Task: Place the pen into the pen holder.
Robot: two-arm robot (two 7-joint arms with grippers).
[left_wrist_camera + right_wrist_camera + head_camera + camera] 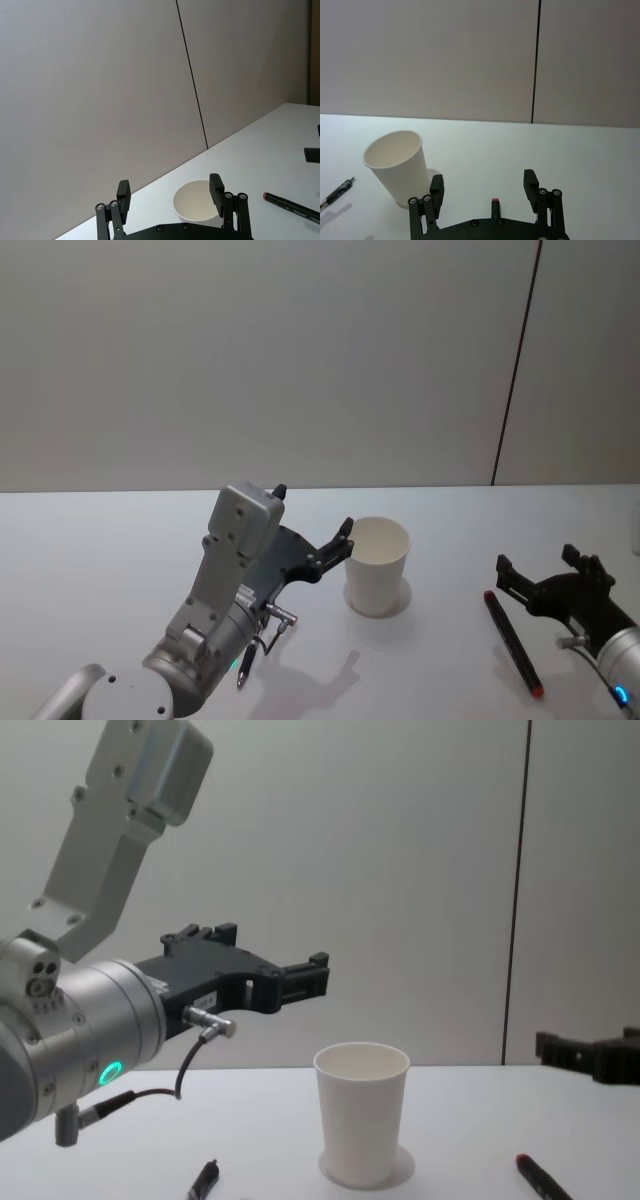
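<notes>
— Where is the pen at this moment?

— A black marker (512, 642) with red at both ends lies flat on the white counter (100, 540), in the lower right of the head view, to the right of the white paper cup (378, 575) and apart from it. Nothing holds it. The right gripper (537, 560) hangs just beside it, jaws spread and empty.

— And the other arm?

— The left gripper (169, 190) is up in the air at the left of the cup, higher than the rim in the chest view. Its jaws are spread too, with nothing between them. Under that arm, lower centre-left of the head view, lies a thin black click pen (244, 665).

— What may go wrong?

— I think the marker, being round, may roll away if one jaw touches it first. The cup is empty, light and narrow at the base, so a long marker that hits the rim or leans hard could tip it. The left gripper, so near the rim, could also push it. And with two pens, the wrong one may be taken.
</notes>
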